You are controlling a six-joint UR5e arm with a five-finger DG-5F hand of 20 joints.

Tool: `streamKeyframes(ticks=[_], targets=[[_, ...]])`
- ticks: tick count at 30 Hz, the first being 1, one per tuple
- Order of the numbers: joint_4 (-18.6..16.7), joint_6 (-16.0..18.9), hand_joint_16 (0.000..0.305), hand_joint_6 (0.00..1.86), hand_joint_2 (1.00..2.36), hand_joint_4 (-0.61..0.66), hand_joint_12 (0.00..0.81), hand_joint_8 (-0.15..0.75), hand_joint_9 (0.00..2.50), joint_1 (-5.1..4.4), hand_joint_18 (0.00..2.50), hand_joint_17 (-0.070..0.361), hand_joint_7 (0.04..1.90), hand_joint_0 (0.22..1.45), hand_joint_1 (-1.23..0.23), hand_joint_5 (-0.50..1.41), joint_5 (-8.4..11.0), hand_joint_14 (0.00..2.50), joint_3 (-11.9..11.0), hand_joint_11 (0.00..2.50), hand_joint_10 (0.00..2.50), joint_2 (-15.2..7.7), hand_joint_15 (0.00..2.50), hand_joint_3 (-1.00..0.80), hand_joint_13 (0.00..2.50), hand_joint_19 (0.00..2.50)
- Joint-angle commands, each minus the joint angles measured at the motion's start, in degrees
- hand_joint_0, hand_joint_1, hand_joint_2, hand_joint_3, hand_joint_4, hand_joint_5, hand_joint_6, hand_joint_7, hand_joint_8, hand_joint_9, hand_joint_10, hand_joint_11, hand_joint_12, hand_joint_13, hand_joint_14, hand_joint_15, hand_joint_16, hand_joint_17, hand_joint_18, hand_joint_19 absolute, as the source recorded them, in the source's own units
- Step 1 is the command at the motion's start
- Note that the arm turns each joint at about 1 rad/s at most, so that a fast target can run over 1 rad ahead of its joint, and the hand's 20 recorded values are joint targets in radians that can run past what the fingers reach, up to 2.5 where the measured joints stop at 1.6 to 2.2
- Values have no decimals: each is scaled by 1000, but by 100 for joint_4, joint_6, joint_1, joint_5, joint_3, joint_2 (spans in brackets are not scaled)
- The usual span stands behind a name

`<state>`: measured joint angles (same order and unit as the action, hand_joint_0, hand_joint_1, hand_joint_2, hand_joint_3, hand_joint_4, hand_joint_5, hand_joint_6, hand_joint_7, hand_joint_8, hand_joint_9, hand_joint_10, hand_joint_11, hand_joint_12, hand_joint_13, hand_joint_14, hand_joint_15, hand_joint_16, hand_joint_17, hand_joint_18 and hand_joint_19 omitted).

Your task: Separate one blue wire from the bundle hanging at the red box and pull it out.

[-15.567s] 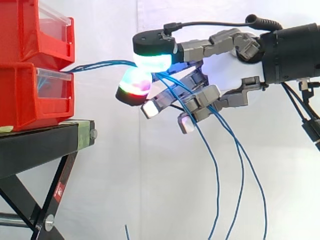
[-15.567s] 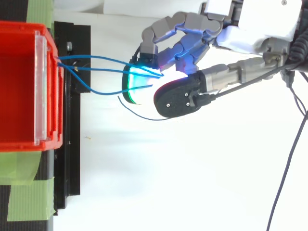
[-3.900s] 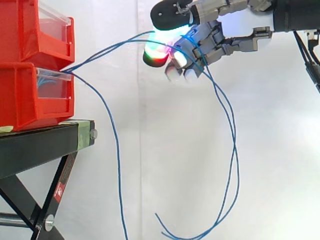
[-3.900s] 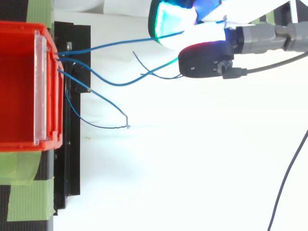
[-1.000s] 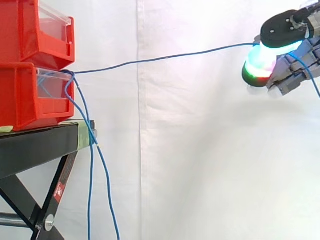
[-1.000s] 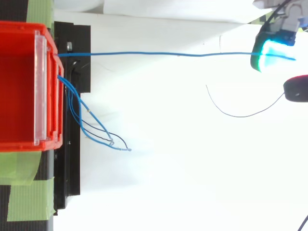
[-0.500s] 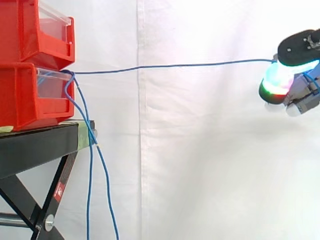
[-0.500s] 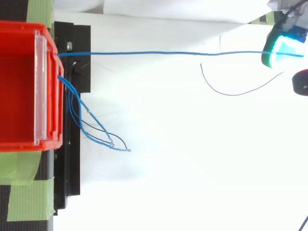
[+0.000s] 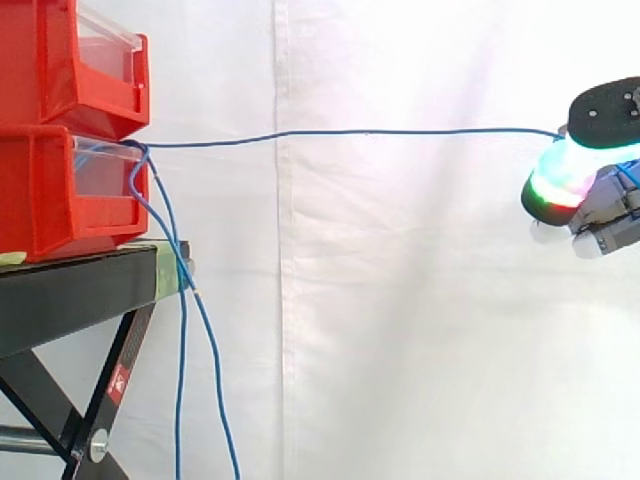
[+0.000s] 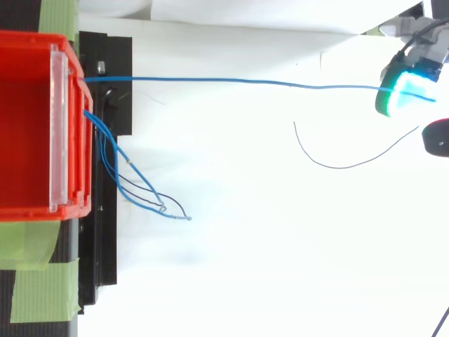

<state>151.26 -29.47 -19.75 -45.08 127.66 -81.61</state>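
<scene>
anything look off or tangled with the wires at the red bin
Nothing looks damaged or tangled. One blue wire runs taut and nearly level from the lower red bin to the hand, which pinches it; its far end is not yet out of the bin. The other wires hang loose down the bin's front.

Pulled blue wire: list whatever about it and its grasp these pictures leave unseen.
- Box end of the pulled blue wire: hidden behind the front lip of the red box in the side view; in the top view it vanishes at the rim.
- The robot hand pinching the wire: cut off by the right edge in both views, palm unseen.
- The loose blue wires: in the side view the bottom edge cuts off their lower ends.
</scene>
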Motion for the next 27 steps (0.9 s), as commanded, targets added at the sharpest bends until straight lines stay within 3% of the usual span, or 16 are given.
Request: streamKeyframes(ticks=[1,10,27], targets=[[-70,3,50,852,1029,95,347,267,519,-29,93,112,1075,591,-687,-156,-19,9,4,581,16,-4,266,95,157,426],[-79,-393,50,852,1029,95,347,268,519,-46,93,112,1074,592,-688,-156,-115,10,13,581,16,-4,270,91,156,426],[-9,-437,50,852,1029,94,348,268,520,-46,93,112,1077,593,-686,-156,-98,10,13,583,15,-4,270,93,154,429]])
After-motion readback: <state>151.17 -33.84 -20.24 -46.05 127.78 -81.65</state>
